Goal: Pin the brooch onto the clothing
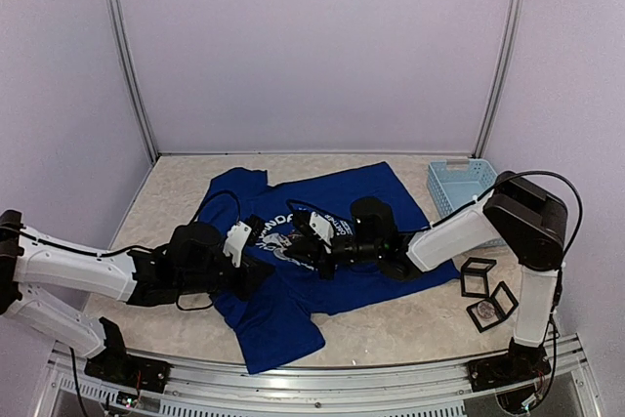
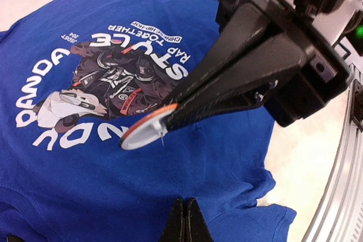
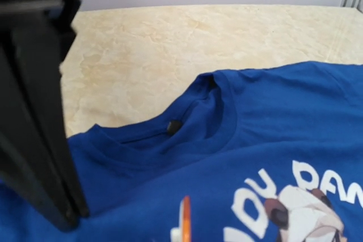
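Brooch [image 2: 142, 131] clamped in your right fingers [image 2: 238, 72] (pin down), five o'clock of the T-shirt [image 2: 85, 191] print [image 2: 108, 77]; left fingers [image 2: 177, 226] clenched.

Light is soft, even and bright in all three views; I note only a faint shadow under my left arm [image 1: 78, 271] on the table [image 1: 391, 324]. Left wrist view: brooch [image 2: 144, 131] and T-shirt [image 2: 68, 179] sharp. Right wrist view: my left fingers [image 3: 34, 123] a dark blur, brooch edge soft.

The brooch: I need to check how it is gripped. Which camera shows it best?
Left wrist: the brooch shows its round face and pin, clamped in the right gripper over the clothing. Right wrist shows only its orange edge. Top external cannot resolve it.
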### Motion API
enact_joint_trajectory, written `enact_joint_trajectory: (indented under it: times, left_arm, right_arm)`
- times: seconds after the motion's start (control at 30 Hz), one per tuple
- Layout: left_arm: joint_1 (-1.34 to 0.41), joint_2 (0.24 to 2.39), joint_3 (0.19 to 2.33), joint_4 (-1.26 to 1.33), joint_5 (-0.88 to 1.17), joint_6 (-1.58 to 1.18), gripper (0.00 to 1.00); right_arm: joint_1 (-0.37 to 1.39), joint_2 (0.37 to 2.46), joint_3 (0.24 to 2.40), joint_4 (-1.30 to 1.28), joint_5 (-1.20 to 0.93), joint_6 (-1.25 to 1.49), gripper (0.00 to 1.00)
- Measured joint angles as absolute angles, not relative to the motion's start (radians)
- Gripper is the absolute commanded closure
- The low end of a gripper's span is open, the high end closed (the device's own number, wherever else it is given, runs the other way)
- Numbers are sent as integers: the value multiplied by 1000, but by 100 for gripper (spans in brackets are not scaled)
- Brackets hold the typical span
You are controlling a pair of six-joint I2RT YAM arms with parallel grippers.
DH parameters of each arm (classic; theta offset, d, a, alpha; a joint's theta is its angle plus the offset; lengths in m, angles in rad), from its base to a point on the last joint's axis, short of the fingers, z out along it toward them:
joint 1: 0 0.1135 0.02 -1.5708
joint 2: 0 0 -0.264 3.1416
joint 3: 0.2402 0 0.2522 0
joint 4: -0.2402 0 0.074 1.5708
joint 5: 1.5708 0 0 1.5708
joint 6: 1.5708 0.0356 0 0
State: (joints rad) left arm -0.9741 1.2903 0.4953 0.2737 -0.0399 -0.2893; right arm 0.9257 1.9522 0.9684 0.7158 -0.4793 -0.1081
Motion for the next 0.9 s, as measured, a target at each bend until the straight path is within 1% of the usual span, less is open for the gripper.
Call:
enact_joint_trajectory:
  times: [0.17, 0.47, 0.9]
  left_arm:
    - [-961, 1291, 495, 301, 1, -282, 100]
    - [-945, 1299, 495, 307, 22, -282, 100]
    - [-930, 1303, 495, 307, 51, -282, 100]
  right_arm:
    - [943, 1971, 915, 813, -468, -153, 100]
    - [949, 1986, 892, 885, -502, -191, 100]
    - [954, 1986, 880, 898, -549, -197, 100]
